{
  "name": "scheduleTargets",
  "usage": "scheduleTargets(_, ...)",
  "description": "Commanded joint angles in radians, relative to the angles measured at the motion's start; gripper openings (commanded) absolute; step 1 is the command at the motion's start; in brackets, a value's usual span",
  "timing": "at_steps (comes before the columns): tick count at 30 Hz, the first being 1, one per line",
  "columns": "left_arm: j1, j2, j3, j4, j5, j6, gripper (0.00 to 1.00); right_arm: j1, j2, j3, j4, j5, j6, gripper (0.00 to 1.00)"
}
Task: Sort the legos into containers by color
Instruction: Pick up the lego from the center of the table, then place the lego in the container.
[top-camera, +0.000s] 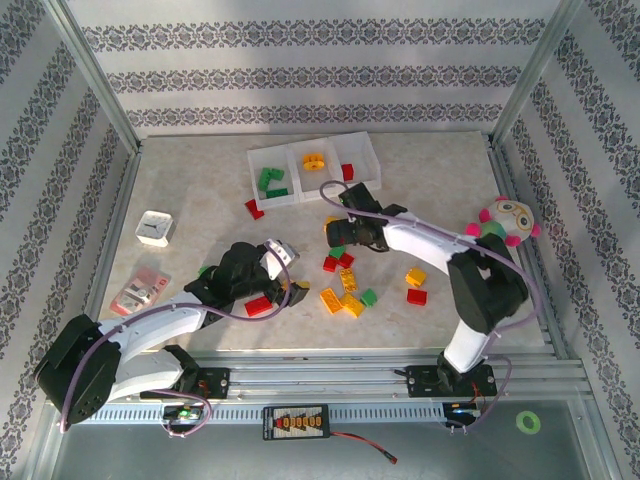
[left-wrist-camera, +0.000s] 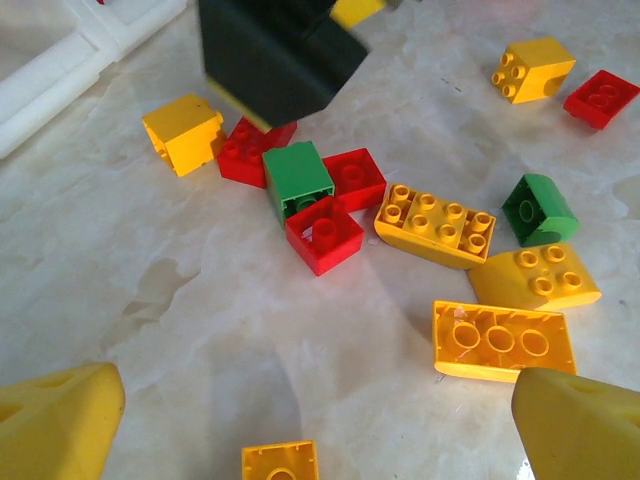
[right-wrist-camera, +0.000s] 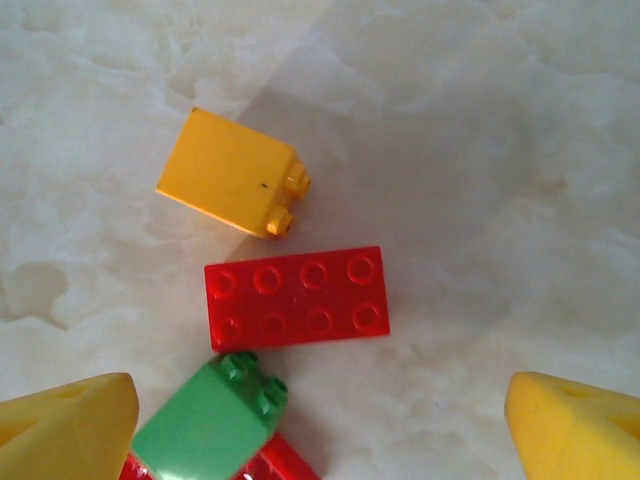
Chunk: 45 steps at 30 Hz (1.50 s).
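The three joined white containers (top-camera: 312, 168) stand at the back; the left one holds green legos, the middle a yellow one, the right a red one. Loose legos lie mid-table. My left gripper (top-camera: 283, 268) is open above them. In its wrist view the yellow fingertips (left-wrist-camera: 55, 420) stand wide, with a yellow brick (left-wrist-camera: 280, 462) low between them and an upside-down yellow brick (left-wrist-camera: 503, 342) near the right fingertip. My right gripper (top-camera: 340, 232) is open too; its wrist view shows a red eight-stud brick (right-wrist-camera: 297, 297), an orange brick (right-wrist-camera: 230, 172) and a green brick (right-wrist-camera: 205, 425) below it.
A small white square box (top-camera: 154, 228) and a pink-and-clear item (top-camera: 140, 290) sit at the left. A plush toy (top-camera: 505, 222) lies at the right edge. One red brick (top-camera: 254, 208) rests just in front of the bins. Patterned walls enclose the table.
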Motion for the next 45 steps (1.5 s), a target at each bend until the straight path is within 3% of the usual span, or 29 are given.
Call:
scheduleTargets(1, -0.013, -0.012, -0.013, 0.08, 0.024, 0.026, 0.99, 0.005, 0.081, 0.085, -0.075, -0.006, -0.036, 0.98)
scheduleTargets(8, -0.013, 0.025, -0.01, 0.099, 0.063, 0.023, 0.99, 0.007, 0.2, 0.16, -0.105, -0.011, -0.042, 0.95)
scheduleTargets(16, -0.013, 0.027, -0.009, 0.092, 0.057, 0.037, 0.99, 0.007, 0.257, 0.189, -0.111, -0.026, -0.034, 0.75)
scheduleTargets(20, -0.013, 0.021, -0.012, 0.092, 0.055, 0.039, 0.99, 0.005, 0.211, 0.176, -0.11, -0.01, -0.027, 0.64)
scheduleTargets(27, -0.013, 0.02, -0.028, 0.157, 0.039, 0.017, 0.99, -0.026, 0.044, 0.137, -0.076, 0.026, -0.028, 0.63)
scheduleTargets(32, -0.012, 0.043, -0.03, 0.208, 0.023, -0.004, 0.99, -0.08, 0.012, 0.169, 0.008, 0.028, -0.035, 0.63)
scheduleTargets(45, -0.011, 0.069, 0.021, 0.131, -0.041, -0.051, 0.99, -0.21, 0.377, 0.642, 0.027, 0.008, -0.013, 0.63)
